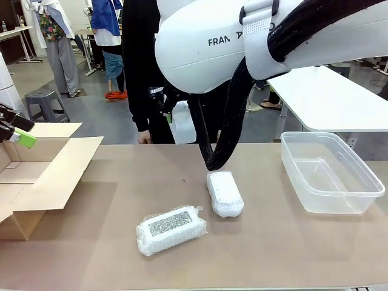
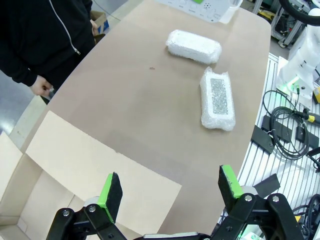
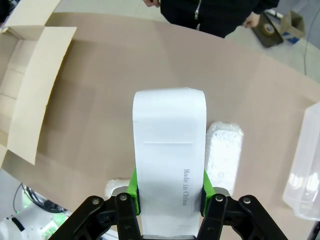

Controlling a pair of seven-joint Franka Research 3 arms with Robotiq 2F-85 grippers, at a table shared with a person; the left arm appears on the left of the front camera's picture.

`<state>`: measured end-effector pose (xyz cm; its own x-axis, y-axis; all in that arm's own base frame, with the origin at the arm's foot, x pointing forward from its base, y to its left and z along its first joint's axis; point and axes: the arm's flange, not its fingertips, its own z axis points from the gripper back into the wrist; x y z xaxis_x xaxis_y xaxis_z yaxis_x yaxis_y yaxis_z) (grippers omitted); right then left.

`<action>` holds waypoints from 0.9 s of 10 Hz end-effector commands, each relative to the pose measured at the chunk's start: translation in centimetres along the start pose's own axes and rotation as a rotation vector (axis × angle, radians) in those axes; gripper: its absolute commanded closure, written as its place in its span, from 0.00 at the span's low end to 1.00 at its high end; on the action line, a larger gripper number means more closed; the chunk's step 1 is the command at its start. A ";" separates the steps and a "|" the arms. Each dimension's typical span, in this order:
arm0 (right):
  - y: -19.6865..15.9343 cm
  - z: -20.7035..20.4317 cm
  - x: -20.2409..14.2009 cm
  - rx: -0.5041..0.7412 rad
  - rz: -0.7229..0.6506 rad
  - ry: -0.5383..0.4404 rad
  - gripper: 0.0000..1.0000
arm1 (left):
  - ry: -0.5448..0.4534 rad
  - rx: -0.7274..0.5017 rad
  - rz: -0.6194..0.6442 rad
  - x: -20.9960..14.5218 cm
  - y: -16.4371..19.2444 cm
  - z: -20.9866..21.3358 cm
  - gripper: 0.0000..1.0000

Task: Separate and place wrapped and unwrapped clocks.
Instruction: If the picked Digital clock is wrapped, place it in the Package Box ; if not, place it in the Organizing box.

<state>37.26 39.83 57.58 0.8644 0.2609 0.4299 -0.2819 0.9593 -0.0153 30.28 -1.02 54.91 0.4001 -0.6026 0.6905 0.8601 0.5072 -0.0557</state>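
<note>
My right gripper (image 1: 171, 115) hangs above the table's far middle, shut on a smooth plain white clock block (image 1: 183, 127). In the right wrist view that block (image 3: 170, 150) stands clamped between the green pads of the gripper (image 3: 169, 192). Two bubble-wrapped clocks lie on the table: a plain white bundle (image 1: 224, 194) and, nearer the front, one showing a grey speckled panel (image 1: 171, 228). My left gripper (image 1: 15, 130) is open at the far left over the cardboard box (image 1: 36, 176). In the left wrist view its fingers (image 2: 110, 192) stand wide apart with nothing between them, and both bundles (image 2: 194, 46) (image 2: 217, 99) lie beyond.
A clear plastic container (image 1: 330, 173) stands at the right of the table. The open cardboard box's flap (image 2: 100, 175) spreads over the table's left side. A person in black stands at the far edge, one hand (image 1: 144, 138) by the table.
</note>
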 end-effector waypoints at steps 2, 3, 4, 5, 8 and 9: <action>-0.2 0.4 0.0 -0.008 -0.009 0.001 0.77 | -0.012 -0.012 -0.010 -0.1 0.2 0.0 0.00; -0.2 0.4 0.0 -0.008 -0.009 0.001 0.77 | -0.012 -0.012 -0.010 -0.1 0.2 0.0 0.00; -0.2 0.4 0.0 -0.008 -0.009 0.001 0.77 | -0.012 -0.012 -0.010 -0.1 0.2 0.0 0.00; -0.2 0.4 0.0 -0.008 -0.009 0.001 0.77 | -0.012 -0.012 -0.010 -0.1 0.2 0.0 0.00; -0.8 0.5 0.1 -0.067 -0.027 -0.035 0.50 | -0.012 -0.012 -0.010 -0.1 0.2 0.0 0.00; -4.2 2.6 0.8 -0.069 -0.077 -0.004 0.50 | -0.012 -0.012 -0.010 -0.1 0.2 0.0 0.00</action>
<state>37.93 38.34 58.38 0.8672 0.2335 0.4398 -0.2430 0.9694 -0.0356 30.28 -1.00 54.90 0.4004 -0.6022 0.6907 0.8598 0.5075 -0.0559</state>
